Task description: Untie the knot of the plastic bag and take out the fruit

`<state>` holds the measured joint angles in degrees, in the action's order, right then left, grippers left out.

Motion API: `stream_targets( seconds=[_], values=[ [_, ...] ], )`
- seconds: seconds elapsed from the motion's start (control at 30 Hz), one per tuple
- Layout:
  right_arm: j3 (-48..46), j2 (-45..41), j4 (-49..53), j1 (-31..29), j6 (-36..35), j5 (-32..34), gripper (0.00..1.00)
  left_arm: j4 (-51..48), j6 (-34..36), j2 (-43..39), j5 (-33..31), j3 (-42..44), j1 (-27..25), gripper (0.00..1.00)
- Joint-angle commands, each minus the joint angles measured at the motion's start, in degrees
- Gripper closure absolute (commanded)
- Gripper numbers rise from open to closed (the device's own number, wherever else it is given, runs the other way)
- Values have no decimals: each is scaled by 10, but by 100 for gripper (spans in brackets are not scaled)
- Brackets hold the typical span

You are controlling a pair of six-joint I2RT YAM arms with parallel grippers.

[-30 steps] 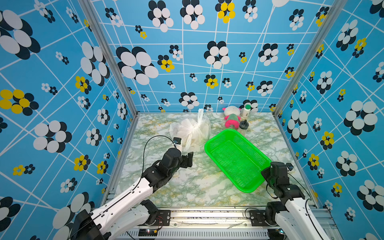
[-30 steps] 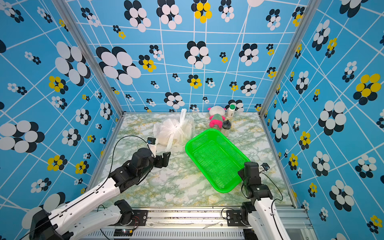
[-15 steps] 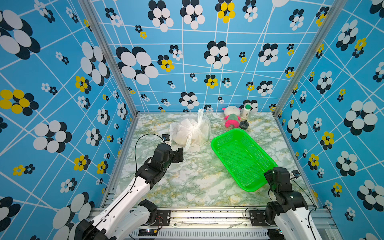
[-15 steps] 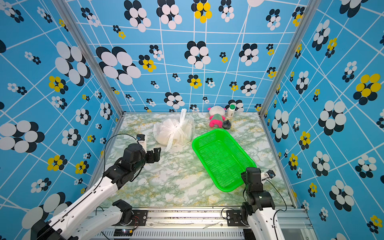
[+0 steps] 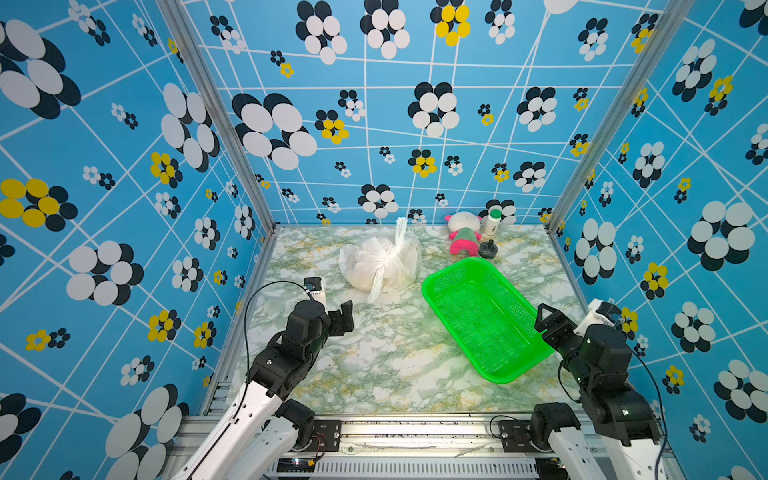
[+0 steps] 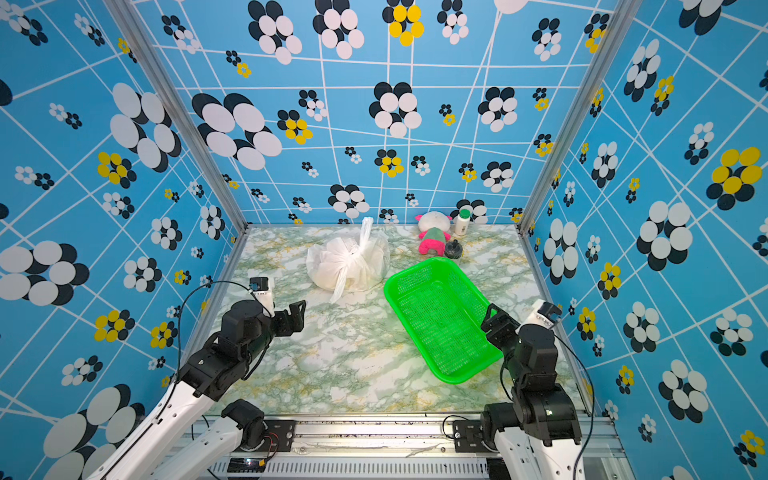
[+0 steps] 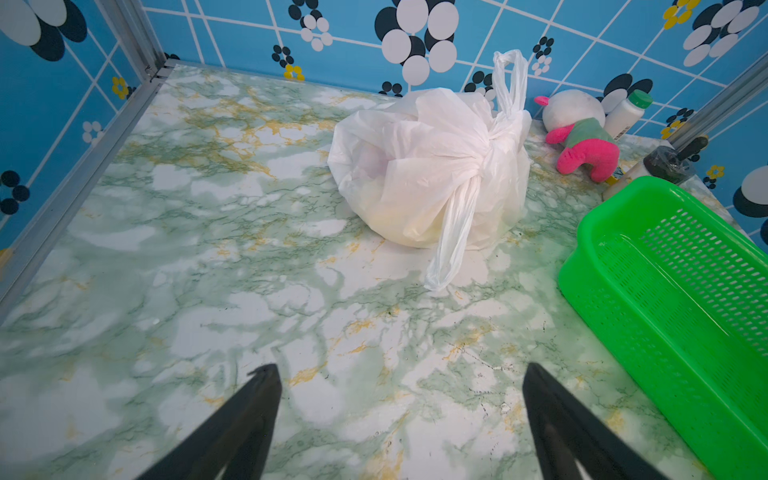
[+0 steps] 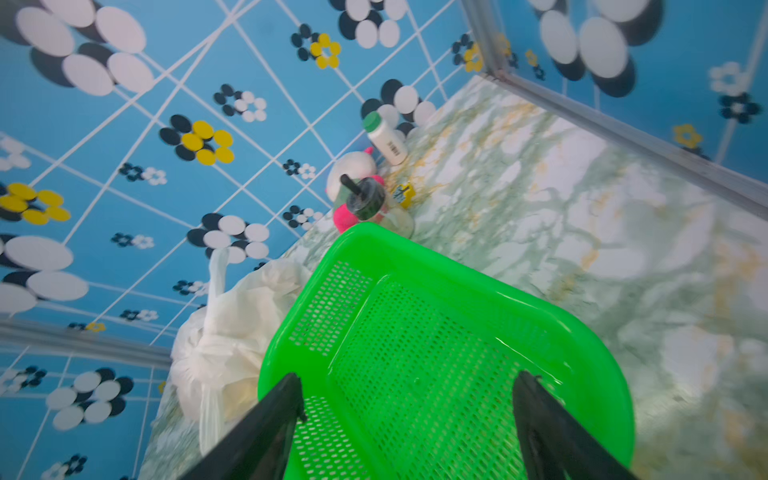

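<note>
The plastic bag sits on the marbled table just below the centre of both top views, toward the back wall. It is tied shut and bulging. The knot is on the side of the bag that faces the basket. One handle loop stands upright above it and the other trails down onto the table toward the lower edge of the frame. The fruit shows only as a pale yellow tint through the bag's lower part, and no single piece can be made out.

Just right of the bag, the green basket lies at a slant, running toward the lower right, with nothing in it. Behind its upper end, by the back wall, lie a pink-and-white plush toy, a white bottle with a green cap and a dark lidded cup.

The left gripper hovers at the lower left of the bag, well apart from it. Its fingers are spread wide with only bare table between them. The right gripper is at the basket's lower right rim, its fingers also spread wide and pinching nothing. No finger touches the rim.
</note>
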<state>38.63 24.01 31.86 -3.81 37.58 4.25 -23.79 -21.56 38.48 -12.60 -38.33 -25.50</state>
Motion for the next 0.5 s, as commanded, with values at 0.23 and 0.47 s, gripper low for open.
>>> stream_targets(
  seconds=[0.23, 0.47],
  values=[
    [57, 301, -249, -325, -163, 8, 22, -18, -19, -11, 1, 21, 13, 10],
    [199, 579, -295, -369, -211, 38, 23, 59, 9, 79, 11, 20, 30, 11]
  ],
)
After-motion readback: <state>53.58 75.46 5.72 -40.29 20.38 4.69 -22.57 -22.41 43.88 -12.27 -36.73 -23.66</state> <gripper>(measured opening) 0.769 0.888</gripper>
